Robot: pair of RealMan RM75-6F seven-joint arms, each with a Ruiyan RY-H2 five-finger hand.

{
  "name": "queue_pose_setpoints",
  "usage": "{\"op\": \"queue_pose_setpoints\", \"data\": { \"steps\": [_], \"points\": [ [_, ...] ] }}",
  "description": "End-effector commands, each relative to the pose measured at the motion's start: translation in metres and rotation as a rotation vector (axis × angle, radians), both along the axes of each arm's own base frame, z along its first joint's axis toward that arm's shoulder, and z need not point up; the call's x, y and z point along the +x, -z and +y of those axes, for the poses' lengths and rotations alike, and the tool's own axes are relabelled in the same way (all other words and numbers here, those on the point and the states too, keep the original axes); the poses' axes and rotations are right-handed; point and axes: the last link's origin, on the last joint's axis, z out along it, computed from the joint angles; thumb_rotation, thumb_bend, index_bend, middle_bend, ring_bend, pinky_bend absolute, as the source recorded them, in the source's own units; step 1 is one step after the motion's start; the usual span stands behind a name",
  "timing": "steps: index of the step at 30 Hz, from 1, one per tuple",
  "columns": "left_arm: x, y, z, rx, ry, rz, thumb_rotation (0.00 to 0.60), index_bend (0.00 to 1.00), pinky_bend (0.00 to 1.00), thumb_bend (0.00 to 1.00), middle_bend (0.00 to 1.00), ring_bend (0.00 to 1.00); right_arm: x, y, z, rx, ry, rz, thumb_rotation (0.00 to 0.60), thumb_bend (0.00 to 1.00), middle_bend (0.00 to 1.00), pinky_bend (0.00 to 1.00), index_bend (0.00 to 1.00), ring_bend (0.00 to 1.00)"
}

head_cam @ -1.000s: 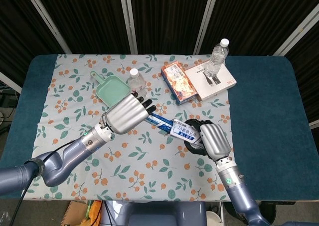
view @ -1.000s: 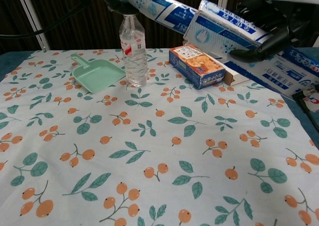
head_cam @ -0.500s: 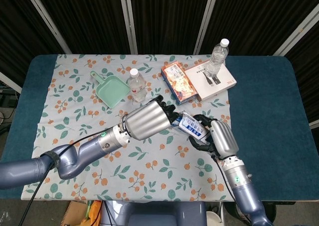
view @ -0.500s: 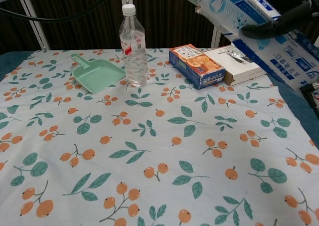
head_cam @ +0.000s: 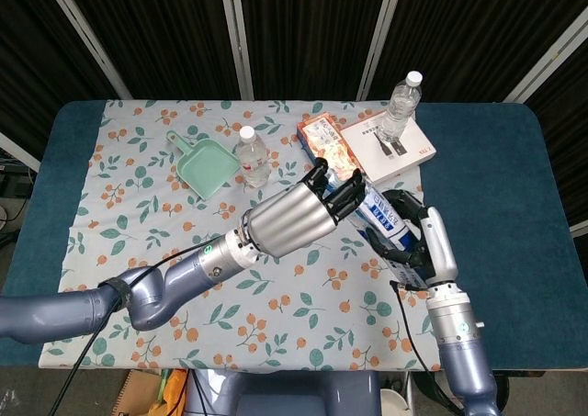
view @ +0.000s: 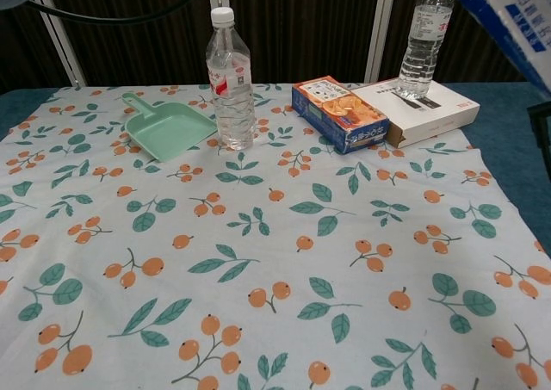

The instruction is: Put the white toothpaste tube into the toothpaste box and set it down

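My right hand [head_cam: 426, 243] grips the blue-and-white toothpaste box [head_cam: 384, 217] in the air, right of the cloth's middle. The box slants from upper left to lower right. My left hand [head_cam: 299, 216] reaches to the box's upper left end, and its dark fingers [head_cam: 342, 194] are spread and touch that end. No white tube shows in either view; the hand and box hide that spot. In the chest view only a corner of the box [view: 515, 20] appears at the top right, and neither hand shows there.
On the floral cloth [head_cam: 138, 205] stand a water bottle [head_cam: 252, 158] and a green dustpan [head_cam: 207, 163] at the back left. An orange snack box [head_cam: 323, 139] and a white box [head_cam: 409, 150] with a second bottle [head_cam: 401, 104] lie at the back right.
Both hands and the box moved right and toward the back. The white tube, seen sticking out of the box a second ago, is out of sight. The left fingers have spread.
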Motion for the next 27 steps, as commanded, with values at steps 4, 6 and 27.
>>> {"op": "queue_pose_setpoints", "data": {
  "steps": [4, 6, 27],
  "points": [
    [-0.001, -0.009, 0.0, -0.005, -0.008, -0.049, 0.6, 0.17, 0.35, 0.0, 0.18, 0.16, -0.004, -0.012, -0.003, -0.033, 0.054, -0.204, 0.6, 0.38, 0.52, 0.46, 0.46, 0.46],
    [-0.004, -0.015, 0.0, -0.006, -0.005, -0.077, 0.6, 0.16, 0.34, 0.0, 0.17, 0.15, -0.006, -0.015, -0.003, -0.053, 0.059, -0.229, 0.6, 0.38, 0.52, 0.46, 0.46, 0.46],
    [-0.075, -0.083, -0.007, -0.018, -0.04, -0.279, 0.6, 0.15, 0.33, 0.0, 0.14, 0.14, -0.025, -0.017, -0.007, -0.142, 0.101, -0.374, 0.6, 0.38, 0.52, 0.46, 0.46, 0.46]
  ]
}}
